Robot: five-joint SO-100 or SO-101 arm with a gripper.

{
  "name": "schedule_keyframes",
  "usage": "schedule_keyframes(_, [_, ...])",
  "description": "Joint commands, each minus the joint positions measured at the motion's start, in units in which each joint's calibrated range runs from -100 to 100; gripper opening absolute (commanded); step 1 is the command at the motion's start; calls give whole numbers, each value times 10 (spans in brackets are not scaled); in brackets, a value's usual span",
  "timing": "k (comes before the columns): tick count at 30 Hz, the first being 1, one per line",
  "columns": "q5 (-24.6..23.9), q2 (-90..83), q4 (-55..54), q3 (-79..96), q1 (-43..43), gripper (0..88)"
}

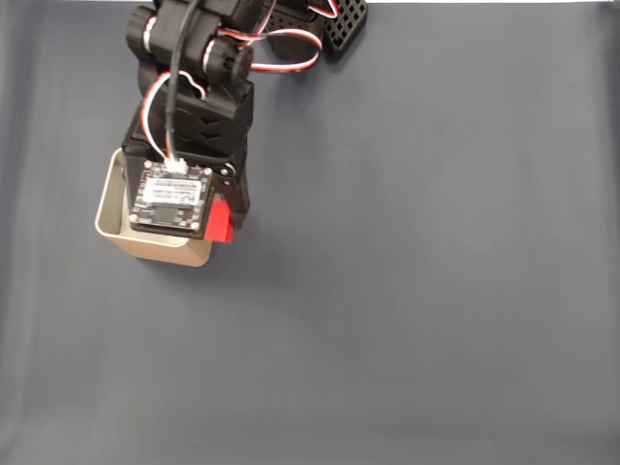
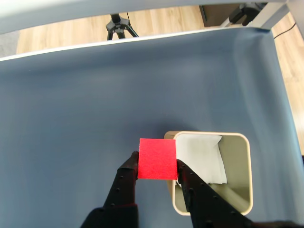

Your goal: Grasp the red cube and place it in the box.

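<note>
In the wrist view, the small bright red cube [image 2: 157, 158] shows 1 flat, matte, square face with sharp edges and a fine grainy texture. The black plastic 2-finger gripper [image 2: 157, 167] pinches it from both sides: the left finger [image 2: 127, 173] presses the cube's lower left edge and the right finger presses its lower right edge. The cube is held above the dark blue cloth table cover [image 2: 71, 118], over the left rim of the square tan box with rounded corners [image 2: 244, 199], overlapping the box's upper left corner in this view.

The box has smooth, pale tan walls with a thin lighter rim. Inside it lies 1 white, slightly creased sheet of lining [image 2: 202, 156], covering the upper left part of the floor; the rest of the interior is bare tan.

The cloth is smooth and matte, with soft folds near its far edge. Beyond it is a light wooden floor [image 2: 156, 19] and a black tripod foot [image 2: 118, 23].

In the fixed view, the black arm with red and white wires hangs over the box [image 1: 111, 199], hiding most of its opening. The cube [image 1: 220, 225] shows as a red wedge at the box's right edge, beneath a black circuit board [image 1: 172, 199] mounted on the gripper.
</note>
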Motion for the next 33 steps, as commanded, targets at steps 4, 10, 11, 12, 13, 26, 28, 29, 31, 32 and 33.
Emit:
schedule_keyframes(4, [0, -38, 17, 1, 14, 19])
schedule_keyframes(10, [-4, -80, 54, -16, 5, 19])
schedule_keyframes(11, [-4, -87, 59, -20, 4, 19])
schedule_keyframes(12, [-4, -93, 64, -24, 3, 19])
schedule_keyframes(13, [-4, -98, 70, -29, 3, 19])
schedule_keyframes(26, [7, -139, 123, -81, 33, 19])
schedule_keyframes(28, [7, -136, 123, -88, 37, 19])
schedule_keyframes(29, [7, -134, 119, -92, 38, 19])
schedule_keyframes(31, [5, -123, 114, -104, 40, 19])
schedule_keyframes(32, [4, -117, 109, -108, 40, 19])
schedule_keyframes(33, [3, -110, 100, -113, 40, 19])
